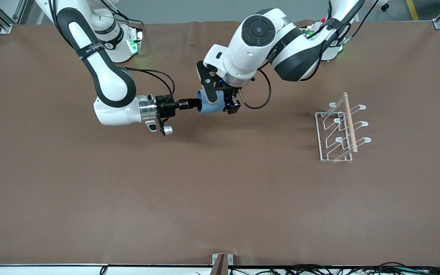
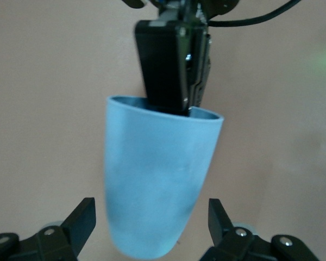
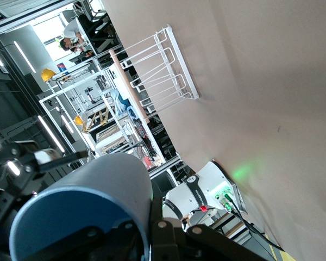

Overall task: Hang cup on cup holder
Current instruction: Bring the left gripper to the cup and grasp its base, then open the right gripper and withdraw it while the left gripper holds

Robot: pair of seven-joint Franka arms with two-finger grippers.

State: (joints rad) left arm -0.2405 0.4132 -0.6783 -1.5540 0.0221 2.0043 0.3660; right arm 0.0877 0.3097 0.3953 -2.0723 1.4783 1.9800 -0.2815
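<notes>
The light-blue cup (image 1: 211, 107) lies on its side in the air over the middle of the table, its mouth toward the right arm. My right gripper (image 1: 194, 103) is shut on the cup's rim, one finger inside and one outside; the right wrist view shows the cup (image 3: 92, 201) and that gripper (image 3: 150, 239). My left gripper (image 1: 220, 102) is open and straddles the cup's closed end. In the left wrist view the cup (image 2: 157, 179) hangs between its fingers (image 2: 82, 218), apart from both. The white wire cup holder (image 1: 321, 138) stands toward the left arm's end of the table, and also shows in the right wrist view (image 3: 176, 73).
The holder's wooden dowel (image 1: 350, 122) lies along its top. A small metal bracket (image 1: 222, 262) sits at the table edge nearest the front camera, with cables (image 1: 357, 269) along that edge. The left arm's base (image 3: 206, 190) shows in the right wrist view.
</notes>
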